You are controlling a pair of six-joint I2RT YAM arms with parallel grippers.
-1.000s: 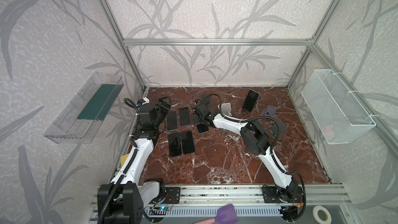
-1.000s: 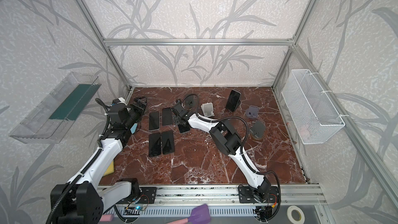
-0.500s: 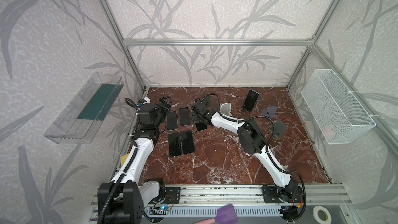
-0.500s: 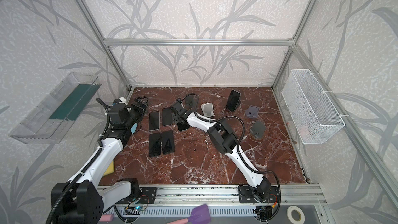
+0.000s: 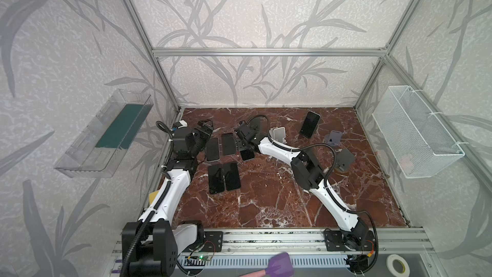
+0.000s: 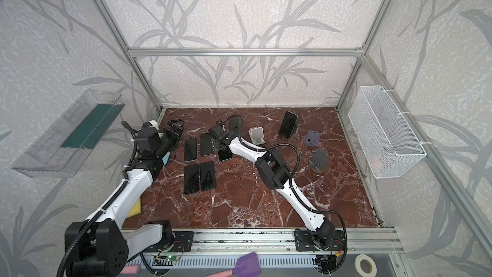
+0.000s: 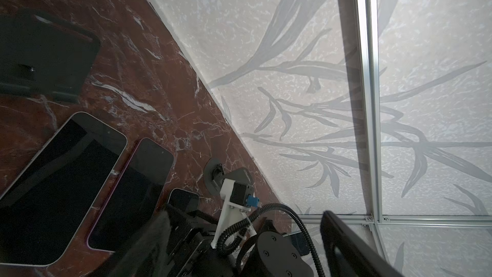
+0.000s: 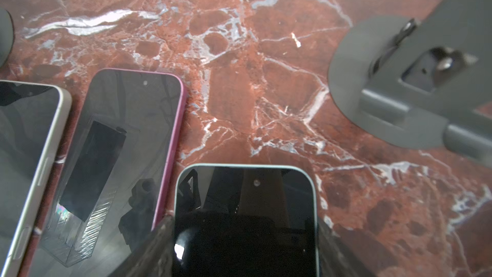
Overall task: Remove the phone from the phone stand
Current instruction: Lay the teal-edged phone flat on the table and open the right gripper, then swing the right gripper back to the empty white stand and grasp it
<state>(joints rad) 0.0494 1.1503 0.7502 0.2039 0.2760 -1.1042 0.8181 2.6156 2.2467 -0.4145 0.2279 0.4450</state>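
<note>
Currently, the right gripper (image 8: 243, 221) is clamped on the phone (image 8: 245, 195). Its fingers (image 8: 155, 243) press both long edges, and the mint-rimmed screen end projects forward past the fingertips. In both top views you find this phone (image 5: 248, 155) (image 6: 225, 155) low over the table (image 5: 266, 198), left of centre. It is off the phone stand (image 8: 386, 107), which sits near its far corner without touching it. You see the stand's round base flat on the marble. Whether the phone's underside touches the marble cannot be told from these views.

Note the edges. The pink-rimmed phone (image 8: 125, 155) lies just beside the held phone's long edge, screen up; the cream-rimmed phone (image 8: 24, 155) lies on that one's other side. Two more phones (image 5: 215, 178) lie side by side nearer the rail. Open marble extends between the held phone and the stand, and across the middle of the table toward the near rail.

The left gripper (image 7: 243, 214) hangs with its jaws spread and nothing between them, at the table's left edge, well apart from the held phone.
</note>
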